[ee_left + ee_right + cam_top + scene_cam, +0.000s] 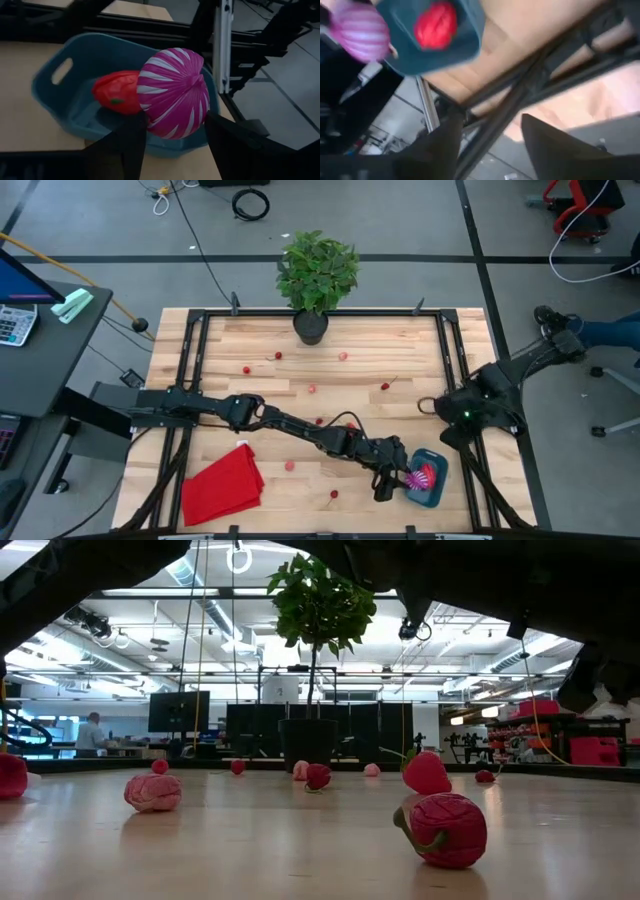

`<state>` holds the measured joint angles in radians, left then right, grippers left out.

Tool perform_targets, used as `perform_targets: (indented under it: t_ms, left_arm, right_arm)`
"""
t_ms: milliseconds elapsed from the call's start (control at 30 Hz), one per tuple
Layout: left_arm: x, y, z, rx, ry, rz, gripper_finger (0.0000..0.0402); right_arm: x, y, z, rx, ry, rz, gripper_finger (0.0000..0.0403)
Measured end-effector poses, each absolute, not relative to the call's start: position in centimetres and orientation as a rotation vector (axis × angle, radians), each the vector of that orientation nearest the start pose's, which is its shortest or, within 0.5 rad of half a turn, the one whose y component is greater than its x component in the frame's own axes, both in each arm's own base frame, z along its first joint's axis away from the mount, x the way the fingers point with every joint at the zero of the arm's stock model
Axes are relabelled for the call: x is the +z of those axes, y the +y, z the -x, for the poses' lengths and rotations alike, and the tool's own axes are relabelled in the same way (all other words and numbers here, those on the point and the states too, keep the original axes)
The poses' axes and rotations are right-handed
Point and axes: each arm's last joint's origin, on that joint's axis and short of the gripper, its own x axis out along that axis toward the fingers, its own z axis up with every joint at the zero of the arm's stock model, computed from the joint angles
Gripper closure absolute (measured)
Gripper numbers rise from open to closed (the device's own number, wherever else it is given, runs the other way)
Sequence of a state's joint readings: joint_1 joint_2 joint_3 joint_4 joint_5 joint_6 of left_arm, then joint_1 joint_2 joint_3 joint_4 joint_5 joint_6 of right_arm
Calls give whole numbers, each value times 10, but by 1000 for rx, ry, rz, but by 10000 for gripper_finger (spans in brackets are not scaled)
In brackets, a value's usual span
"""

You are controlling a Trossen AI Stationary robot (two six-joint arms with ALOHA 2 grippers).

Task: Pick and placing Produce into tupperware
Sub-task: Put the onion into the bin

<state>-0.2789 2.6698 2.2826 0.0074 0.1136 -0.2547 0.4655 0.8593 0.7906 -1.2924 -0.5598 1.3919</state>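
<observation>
The teal tupperware (432, 480) sits near the table's near right corner and holds one red fruit piece (117, 92). My left arm reaches across the table to it. My left gripper (175, 131) is shut on the purple-and-white striped round piece (172, 92), which is over the tub's rim (165, 147). Several small red and pink pieces (312, 389) lie scattered on the wood. My right gripper (490, 132) is open and holds nothing. It hovers by the table's right edge (452, 430), just beyond the tub (435, 45). My left gripper pinches the striped round piece between its two fingers (131, 142), one on each side of its lower half (150, 120). The fingers come slanting down from the table's left. The piece hangs over the tub's left wall; whether it touches the wall, I cannot tell.
A folded red cloth (222, 485) lies by the near left corner. A potted plant (312, 325) stands at the far edge. A black metal frame (455, 360) rims the table. In the low view, loose pieces (445, 830) lie close to the camera.
</observation>
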Motion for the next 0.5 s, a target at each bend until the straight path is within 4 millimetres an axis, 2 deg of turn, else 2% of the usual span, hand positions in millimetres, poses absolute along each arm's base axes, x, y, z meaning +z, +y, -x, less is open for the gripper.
perform_targets:
  t_ms: [133,300,500]
  left_arm:
    - [151,-166,-571,-337,426,214,199]
    - [151,-166,-571,-337,425,213,201]
    - [151,-165,-571,-335,425,214,199]
  right_arm:
    - [259,85,-93,-232,1759,-1113,276]
    - [260,112,-97,-216,1596,-1139,384]
    - [239,150,-90,-381,1766,-1044,393]
